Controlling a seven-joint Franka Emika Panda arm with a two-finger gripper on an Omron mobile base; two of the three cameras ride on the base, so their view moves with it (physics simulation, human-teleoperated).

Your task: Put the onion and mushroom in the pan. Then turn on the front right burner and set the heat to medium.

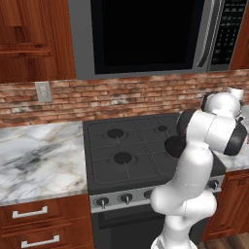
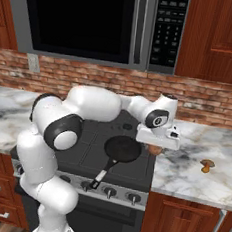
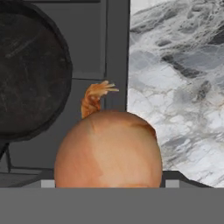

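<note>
Now pincer (image 2: 155,148) around onion (image 3: 108,151).

Smooth, faintly glossy onion (image 3: 108,151), matt black pan (image 2: 122,149), veined polished marble counter (image 2: 193,170), rough brick backsplash (image 1: 112,97).

My arm (image 2: 94,104) is glossy white with rounded segments and dark joint caps; the wrist housing (image 2: 158,134) looks boxy, I think.
</note>
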